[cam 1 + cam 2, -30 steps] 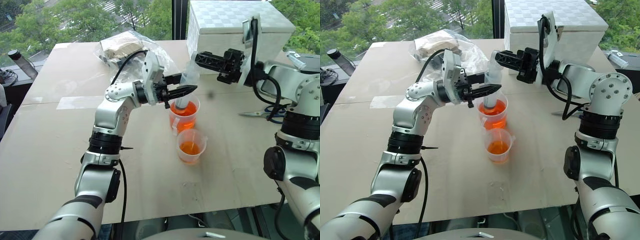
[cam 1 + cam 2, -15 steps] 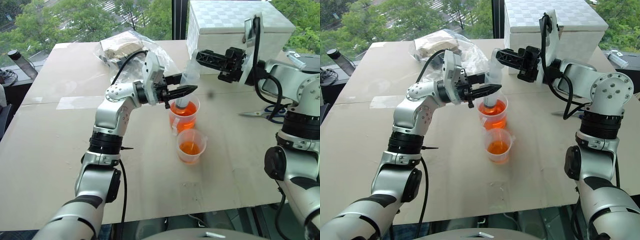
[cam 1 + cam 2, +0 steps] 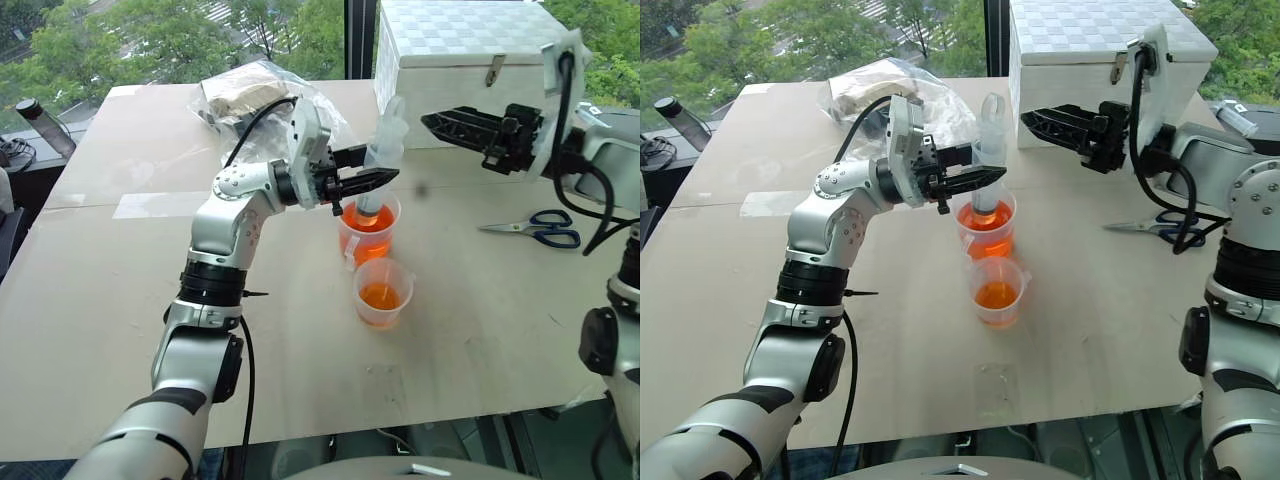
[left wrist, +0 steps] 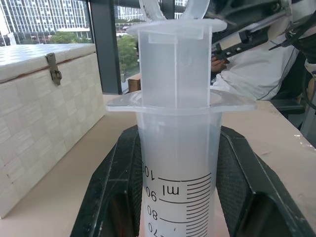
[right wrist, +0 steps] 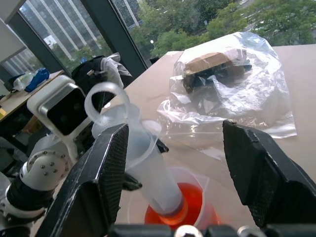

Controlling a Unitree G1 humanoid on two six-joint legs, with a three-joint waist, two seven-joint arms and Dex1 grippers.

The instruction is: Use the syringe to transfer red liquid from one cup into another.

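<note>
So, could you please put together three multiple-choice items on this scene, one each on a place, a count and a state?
1. Where is the tip of the large clear plastic syringe?
A. In the taller clear plastic cup
B. In the shorter clear cup
C. Lying on the table

2. How many clear cups hold orange-red liquid?
A. One
B. Two
C. Three

3. What is the right claw doing?
A. Clamped on the syringe
C. Holding the scissors
B. Open, apart from the syringe

Answers:
1. A, the pale orange tip dips into the taller cup's liquid while the left claw grips the barrel.
2. B, both the taller cup and the shorter clear plastic cup show orange-red liquid.
3. B, its fingers stand spread, clear of the syringe.
</note>
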